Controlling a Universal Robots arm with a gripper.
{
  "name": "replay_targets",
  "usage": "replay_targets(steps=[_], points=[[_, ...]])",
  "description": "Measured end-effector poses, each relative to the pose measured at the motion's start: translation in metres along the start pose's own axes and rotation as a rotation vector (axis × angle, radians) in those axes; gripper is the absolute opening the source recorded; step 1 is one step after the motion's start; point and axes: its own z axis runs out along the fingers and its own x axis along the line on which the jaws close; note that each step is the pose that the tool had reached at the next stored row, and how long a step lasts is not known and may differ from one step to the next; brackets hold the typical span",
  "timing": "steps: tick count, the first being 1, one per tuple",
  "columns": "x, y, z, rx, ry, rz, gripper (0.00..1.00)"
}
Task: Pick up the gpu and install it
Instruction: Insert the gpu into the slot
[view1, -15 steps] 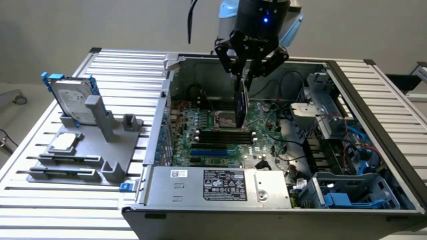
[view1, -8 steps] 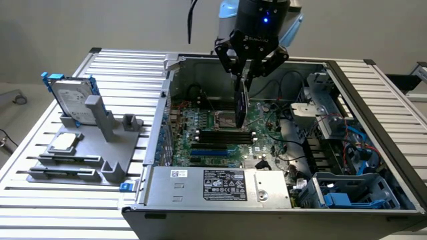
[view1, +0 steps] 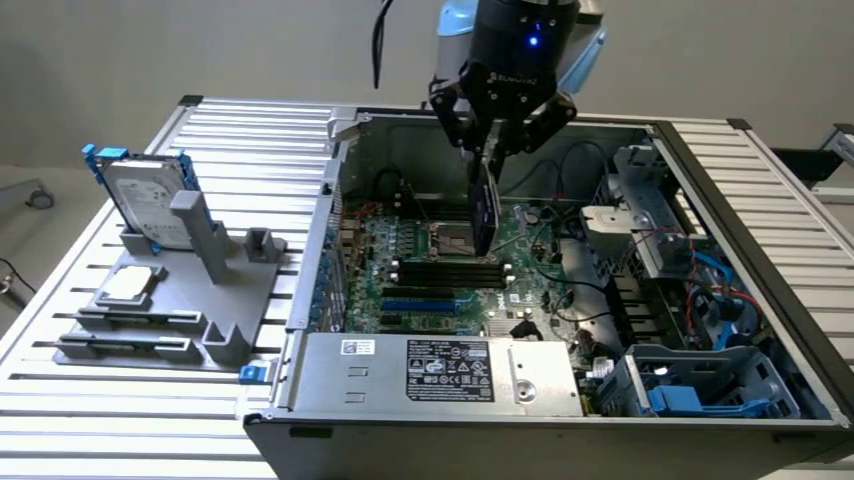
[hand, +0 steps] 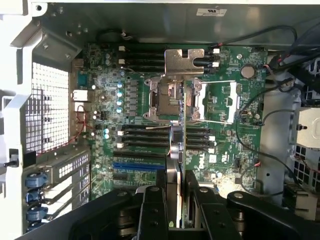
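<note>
My gripper is shut on the gpu and holds it upright, edge down, inside the open computer case. The card hangs over the green motherboard, close to the CPU socket and just above the black memory slots. In the wrist view the gpu is seen edge-on as a thin green strip running away from my fingers. Its silver end bracket is at the far end. The gripper clamps the near end.
Blue expansion slots lie on the board toward the power supply. Cables and a blue drive cage crowd the exterior view's right. On the left, a grey fixture holds a hard drive with blue rails and a small silver chip.
</note>
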Motion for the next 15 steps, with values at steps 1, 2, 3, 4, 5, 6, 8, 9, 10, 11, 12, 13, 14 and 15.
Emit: replay_targets(steps=[1,2,3,4,5,6,8,9,10,11,12,13,14,15], points=[[0.0,0.0,0.0,0.0013,0.0002,-0.018,0.26],[0.0,0.0,0.0001,0.0026,0.0004,-0.036,0.26],[0.0,0.0,0.0002,0.0037,0.0005,-0.054,0.26],[0.0,0.0,0.0002,0.005,0.0007,-0.072,0.26],[0.0,0.0,0.0003,0.0062,0.0009,-0.091,0.26],[0.0,0.0,0.0004,0.0075,0.0011,-0.109,0.26],[0.0,0.0,0.0006,0.0099,0.0014,-0.146,0.26],[0.0,0.0,0.0007,0.0111,0.0016,-0.164,0.26],[0.0,0.0,0.0007,0.0123,0.0018,-0.182,0.26],[0.0,0.0,0.0008,0.0134,0.0019,-0.199,0.26],[0.0,0.0,0.0009,0.0143,0.0021,-0.217,0.26],[-0.0001,0.0,0.0011,0.0154,0.0022,-0.237,0.26],[-0.0001,0.0,0.0012,0.0163,0.0023,-0.255,0.26],[-0.0001,0.0,0.0013,0.0175,0.0025,-0.273,0.26]])
